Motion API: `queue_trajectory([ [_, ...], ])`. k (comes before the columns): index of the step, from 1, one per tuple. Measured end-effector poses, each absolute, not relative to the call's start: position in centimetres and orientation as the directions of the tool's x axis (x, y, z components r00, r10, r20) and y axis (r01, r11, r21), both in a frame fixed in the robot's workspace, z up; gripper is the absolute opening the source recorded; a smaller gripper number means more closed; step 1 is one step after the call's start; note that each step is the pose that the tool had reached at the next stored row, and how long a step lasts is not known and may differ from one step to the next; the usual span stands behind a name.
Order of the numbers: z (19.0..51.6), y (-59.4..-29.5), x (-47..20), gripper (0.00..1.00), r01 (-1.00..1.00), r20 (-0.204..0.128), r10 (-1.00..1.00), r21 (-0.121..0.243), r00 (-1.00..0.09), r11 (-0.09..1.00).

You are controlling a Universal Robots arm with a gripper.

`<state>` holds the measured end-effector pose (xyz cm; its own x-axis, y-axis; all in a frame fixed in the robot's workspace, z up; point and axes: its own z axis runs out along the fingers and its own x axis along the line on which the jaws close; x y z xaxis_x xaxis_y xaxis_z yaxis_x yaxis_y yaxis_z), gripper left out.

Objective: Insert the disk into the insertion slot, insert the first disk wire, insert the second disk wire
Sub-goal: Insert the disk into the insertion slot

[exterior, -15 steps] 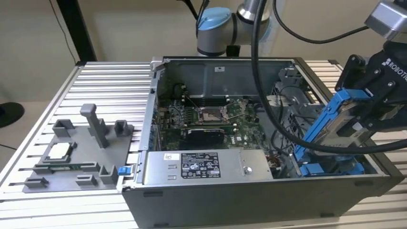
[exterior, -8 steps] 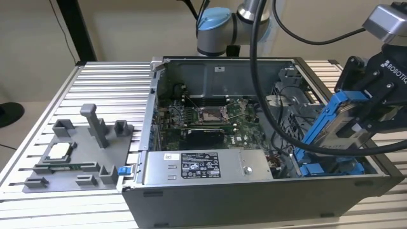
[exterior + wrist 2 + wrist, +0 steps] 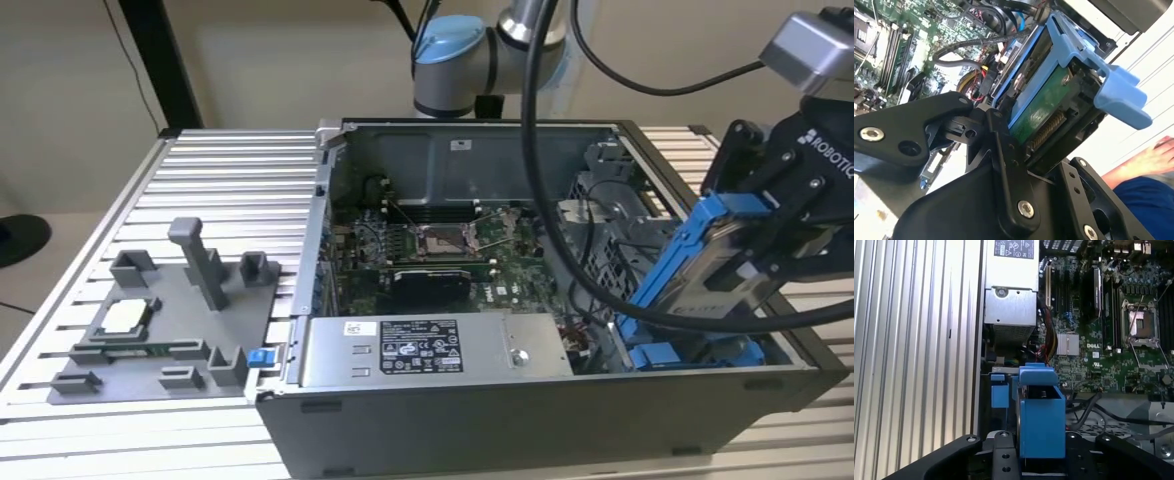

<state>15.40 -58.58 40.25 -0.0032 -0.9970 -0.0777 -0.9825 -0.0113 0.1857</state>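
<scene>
Overall, a ribbed metal table [image 3: 227, 170] carries an open computer case [image 3: 534, 420]. Inside it, the motherboard [image 3: 441, 250] lies exposed beside a grey power-supply box [image 3: 414, 350]. Over the case's corner at the exterior view's right, the gripper [image 3: 758, 255] pinches the disk [image 3: 701, 265] between its black fingers [image 3: 1004, 165]. The disk, clipped in its blue frame, hangs tilted, not yet seated. Its lower end is just above the blue-railed insertion slot [image 3: 701, 352].

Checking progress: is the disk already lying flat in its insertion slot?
No, in the exterior view the gripper holds the disk tilted steeply above the insertion slot and its blue rails.
</scene>
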Motion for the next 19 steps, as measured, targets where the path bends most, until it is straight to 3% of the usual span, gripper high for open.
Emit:
queue_trajectory([
  [19,40.2,-58.69,15.27,0.0,-0.983,-0.089,-0.996,0.185,-0.004,-0.013],
])
